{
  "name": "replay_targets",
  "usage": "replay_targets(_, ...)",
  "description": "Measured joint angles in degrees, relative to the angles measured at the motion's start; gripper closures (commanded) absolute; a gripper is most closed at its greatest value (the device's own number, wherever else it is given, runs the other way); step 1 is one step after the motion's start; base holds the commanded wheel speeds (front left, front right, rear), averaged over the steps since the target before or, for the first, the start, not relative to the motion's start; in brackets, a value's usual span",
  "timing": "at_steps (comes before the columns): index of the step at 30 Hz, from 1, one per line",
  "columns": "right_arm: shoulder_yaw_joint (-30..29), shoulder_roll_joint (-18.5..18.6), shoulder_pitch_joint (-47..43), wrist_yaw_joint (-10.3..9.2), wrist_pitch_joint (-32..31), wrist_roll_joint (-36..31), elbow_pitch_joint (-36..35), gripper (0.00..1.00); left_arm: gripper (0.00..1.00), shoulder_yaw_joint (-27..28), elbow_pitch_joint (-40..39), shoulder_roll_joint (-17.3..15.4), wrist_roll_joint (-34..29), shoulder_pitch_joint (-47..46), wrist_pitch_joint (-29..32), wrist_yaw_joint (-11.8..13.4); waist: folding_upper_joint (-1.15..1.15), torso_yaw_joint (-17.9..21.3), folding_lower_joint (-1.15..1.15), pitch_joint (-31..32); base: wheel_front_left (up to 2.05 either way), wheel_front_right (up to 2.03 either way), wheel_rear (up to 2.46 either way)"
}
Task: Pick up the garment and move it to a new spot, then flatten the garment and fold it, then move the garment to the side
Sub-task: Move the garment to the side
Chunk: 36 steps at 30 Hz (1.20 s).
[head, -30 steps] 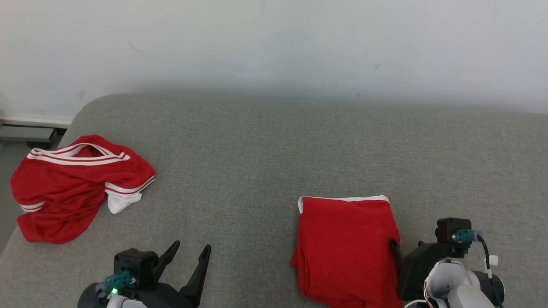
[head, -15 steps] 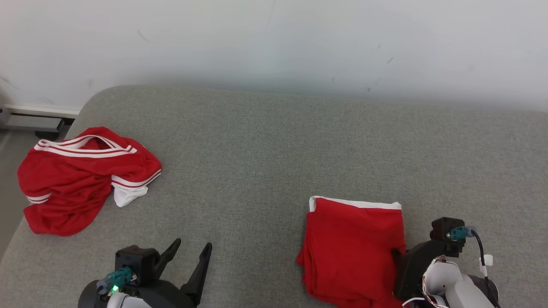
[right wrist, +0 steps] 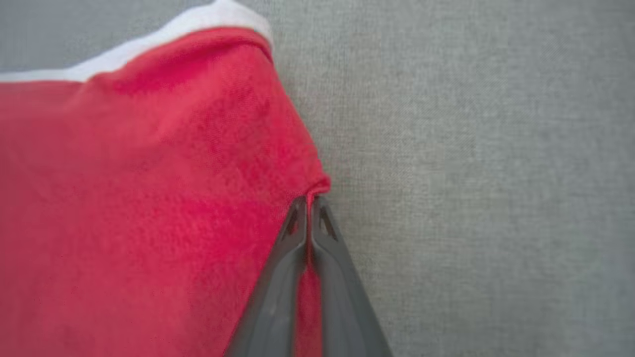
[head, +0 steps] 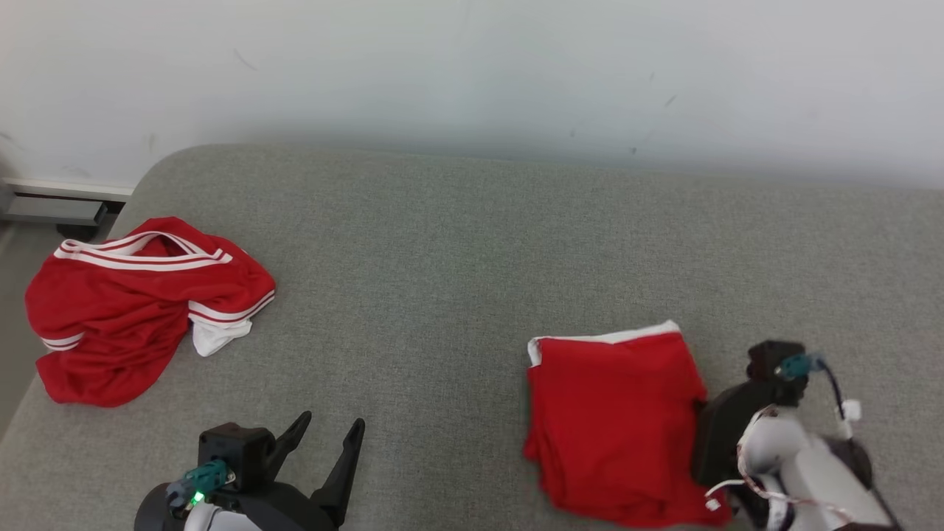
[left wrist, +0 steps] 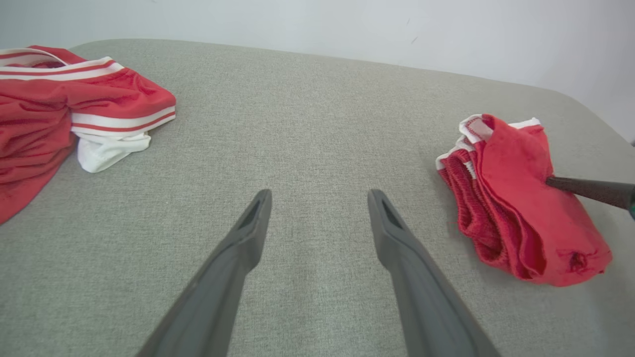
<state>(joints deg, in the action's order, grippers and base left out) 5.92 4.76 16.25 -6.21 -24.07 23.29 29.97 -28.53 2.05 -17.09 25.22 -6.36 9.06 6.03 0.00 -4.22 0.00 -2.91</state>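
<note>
The right hand [right wrist: 310, 201] is clenched, its two fingers pressed together on a pinch of red cloth at the right-hand edge of the folded garment [head: 616, 420]; judged a firm hold on the top layers, though how many layers are caught cannot be told. The left hand [left wrist: 320, 196] is released, fingers spread wide, hovering low over bare cloth near the near edge of the grey upholstered surface [head: 442, 258], holding nothing. The folded garment lies towards the near right corner of that surface, its long axis running from the near edge towards the far edge, white band [head: 605, 338] at the far end. The right hand meets it from the right side, about mid-length and square to the long axis; the right arm is plainly the nearer, the left hand well apart to the left. A second, crumpled garment [head: 133, 310] sits by the left edge, untouched. Against the picture of a second ago, the right hand's fingers have gone from open to shut on the edge, the right forearm has swung outward and farther from the near edge, and the garment's far right corner has been drawn up and skewed, the white band now tilted. The left hand and the crumpled garment are unchanged. Judged: folding done, sideways move beginning.
</note>
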Motion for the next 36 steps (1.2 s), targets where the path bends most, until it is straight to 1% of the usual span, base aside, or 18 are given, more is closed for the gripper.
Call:
replay_targets(1, 0.4, 1.3, 0.6, 0.45, -0.2, -0.5, -0.5, 1.00, 0.00, 0.0, 0.0, 0.0, 0.0, 0.0, 0.0, 0.0, 0.00, 0.0, 0.00, 0.0, 0.00, 0.00, 0.00)
replay_targets(2, 1.0, 3.0, 1.4, 1.72, -0.2, -1.3, -0.9, 1.00, 0.00, 0.2, 0.0, -0.1, 0.0, 0.0, 0.0, 0.0, 0.00, 0.1, 0.00, 0.0, 0.00, 0.00, 0.00)
replay_targets(7, -0.8, 10.2, 3.4, 3.88, -0.6, -2.3, -2.6, 1.00, 0.00, 0.7, 0.0, -0.9, 0.0, 0.0, 0.0, 0.0, 0.00, 0.8, 0.00, -0.1, 0.00, 0.00, 0.00)
replay_targets(8, -1.3, 11.5, 3.4, 4.36, -0.7, -2.3, -2.5, 1.00, 0.00, 0.6, 0.0, -0.9, 0.0, 0.0, 0.0, 0.0, 0.00, 0.9, 0.00, -0.1, 0.00, 0.00, 0.00)
replay_targets(9, -1.7, 12.8, 3.3, 5.39, -0.8, -2.3, -2.5, 1.00, 0.00, 0.5, -0.1, -0.8, 0.0, 0.0, 0.0, 0.0, 0.00, 1.0, 0.00, -0.1, 0.00, 0.00, 0.00)
replay_targets(14, -4.2, 17.8, 3.3, 7.90, -1.7, -1.6, -1.6, 1.00, 0.00, 0.1, -0.2, -0.7, 0.0, 0.1, 0.0, 0.0, 0.00, 1.8, 0.00, -0.1, 0.00, 0.00, 0.00)
replay_targets(17, -6.3, 22.0, 3.3, 9.26, -1.7, -1.0, 0.1, 1.00, 0.00, 0.0, -0.7, -0.7, 0.0, 0.1, 0.0, 0.0, 0.00, 2.0, 0.00, -0.4, 0.00, 0.00, 0.00)
replay_targets(21, -8.6, 26.3, 3.4, 9.32, -1.5, -1.0, 1.4, 1.00, 0.00, 0.0, -1.3, -1.1, -0.1, 0.1, 0.0, 0.0, 0.00, 2.2, -0.01, -1.1, 0.00, 0.00, 0.00)
replay_targets(25, -9.8, 28.9, 5.3, 9.32, 0.0, -1.3, 2.1, 1.00, 0.00, -0.1, -1.5, -1.4, -0.3, 0.0, 0.3, -0.1, 0.00, 2.3, 0.00, -2.0, 0.00, 0.00, 0.00)
replay_targets(28, -10.6, 30.7, 5.7, 9.25, 1.5, -2.2, 3.2, 1.00, 0.00, -0.5, -1.6, -1.4, -0.6, -0.2, 0.6, -0.6, 0.00, 2.2, -0.01, -2.7, 0.00, 0.00, 0.00)
replay_targets(31, -11.4, 31.8, 5.7, 8.89, 2.6, -2.8, 3.8, 1.00, 0.00, -0.6, -2.0, -1.4, -0.7, -1.3, 1.0, -0.8, 0.00, 1.8, 0.00, -3.4, 0.00, 0.00, 0.00)
replay_targets(36, -11.7, 32.0, 5.7, 7.95, 4.7, -3.4, 5.3, 1.00, 0.00, -0.7, -2.4, -1.7, -1.7, -1.5, 1.5, -1.0, 0.00, 1.1, 0.00, -4.5, 0.00, 0.00, 0.00)
